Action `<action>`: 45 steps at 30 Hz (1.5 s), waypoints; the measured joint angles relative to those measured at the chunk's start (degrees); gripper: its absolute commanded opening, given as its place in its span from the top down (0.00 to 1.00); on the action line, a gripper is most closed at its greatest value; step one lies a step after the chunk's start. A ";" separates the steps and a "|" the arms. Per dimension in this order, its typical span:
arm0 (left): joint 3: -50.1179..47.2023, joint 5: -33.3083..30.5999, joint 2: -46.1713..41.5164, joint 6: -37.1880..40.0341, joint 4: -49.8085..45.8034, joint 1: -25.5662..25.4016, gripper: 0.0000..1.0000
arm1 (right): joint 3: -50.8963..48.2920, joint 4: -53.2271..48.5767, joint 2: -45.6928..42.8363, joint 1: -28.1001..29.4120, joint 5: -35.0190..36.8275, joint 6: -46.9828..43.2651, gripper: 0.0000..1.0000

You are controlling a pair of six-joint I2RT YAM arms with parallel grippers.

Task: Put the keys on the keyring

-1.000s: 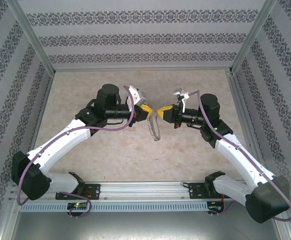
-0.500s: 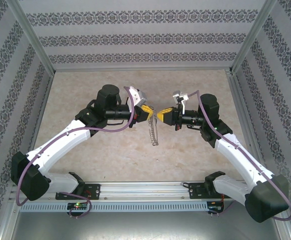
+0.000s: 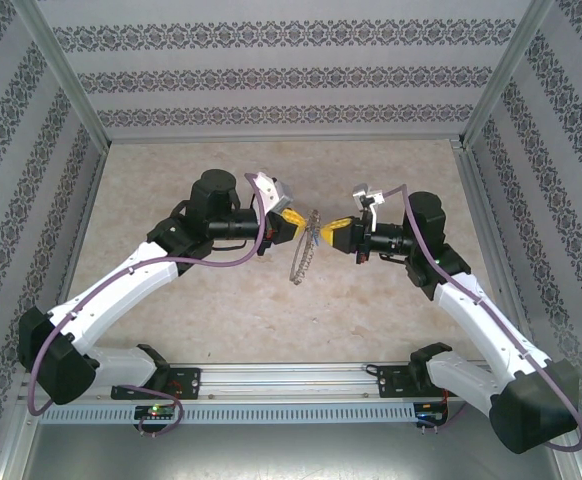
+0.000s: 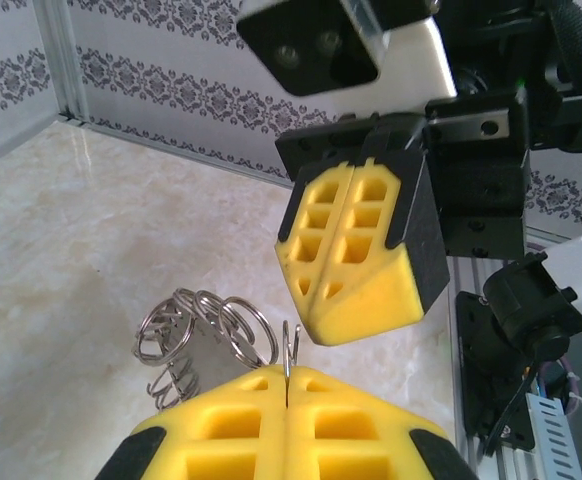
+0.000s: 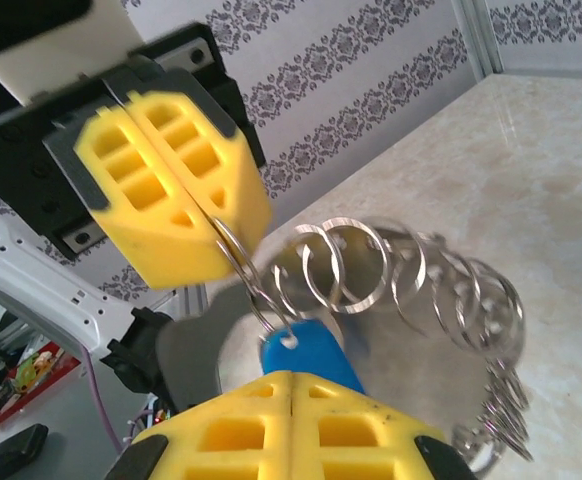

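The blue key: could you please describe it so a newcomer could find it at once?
Above the middle of the marble table, the left gripper faces the right gripper. The blue key hangs from a ring at the left one's yellow tip. Its blue plastic head stands out from the bare silver rings of the keyring.

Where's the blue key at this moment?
In the right wrist view, at bottom centre, the blue key hangs just beyond the right claw, its head on a ring of the keyring held by the left claw.
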 measured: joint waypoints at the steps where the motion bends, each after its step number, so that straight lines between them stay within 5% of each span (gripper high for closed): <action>1: 0.00 -0.09 -0.11 0.00 0.24 0.00 1.00 | -0.28 -0.22 0.02 0.02 0.00 0.00 1.00; 7: 0.00 -0.11 -0.22 -0.02 1.01 0.00 1.00 | -0.57 -0.70 0.04 0.52 0.11 0.00 1.00; 11: 0.00 -0.09 -0.22 -0.02 1.03 0.00 1.00 | -0.57 -0.57 0.00 0.46 0.79 0.46 0.68; 22: 0.09 1.66 0.02 -0.02 1.03 0.00 1.00 | 2.82 0.39 -1.27 -0.37 2.05 1.09 0.54; 33: 1.07 4.22 1.46 -0.02 0.96 0.00 1.00 | 7.19 2.99 3.89 -0.22 -0.76 1.07 0.53; 45: 1.53 4.70 1.51 -0.02 0.96 0.00 1.00 | 7.34 3.39 4.92 0.92 -2.89 1.01 0.68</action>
